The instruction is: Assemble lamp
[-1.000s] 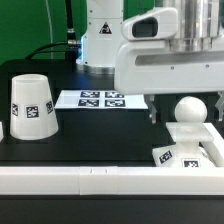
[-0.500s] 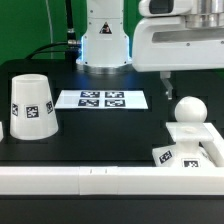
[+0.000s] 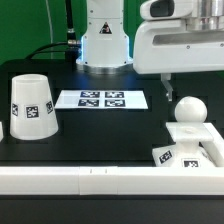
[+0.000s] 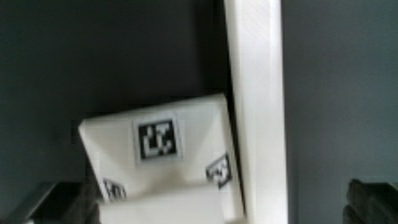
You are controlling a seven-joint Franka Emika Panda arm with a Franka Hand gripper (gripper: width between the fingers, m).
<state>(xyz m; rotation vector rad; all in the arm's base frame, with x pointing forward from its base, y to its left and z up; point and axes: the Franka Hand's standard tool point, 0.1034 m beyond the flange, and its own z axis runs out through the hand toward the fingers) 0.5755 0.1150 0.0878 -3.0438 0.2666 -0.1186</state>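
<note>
The white cone-shaped shade (image 3: 30, 105) stands on the exterior view's left, its tag facing the camera. The ball-shaped bulb (image 3: 190, 110) sits upright on the flat square base (image 3: 192, 147) on the exterior view's right. My gripper (image 3: 188, 80) hangs above the bulb and touches nothing. One pale grey finger (image 3: 168, 86) shows below the white hand. In the wrist view the base (image 4: 160, 140) lies below with its tags up, and my gripper (image 4: 217, 205) is open and empty. Its dark fingertips (image 4: 63, 205) sit far apart at the frame's corners.
The marker board (image 3: 100, 99) lies flat in the middle of the black table. A white rail (image 3: 80, 180) runs along the near edge and also shows in the wrist view (image 4: 254, 90) beside the base. The robot's white pedestal (image 3: 103, 40) stands behind.
My gripper has moved sideways and slightly up from around the bulb over the last second. The bulb stays on the base. Little has moved in the last half second.
</note>
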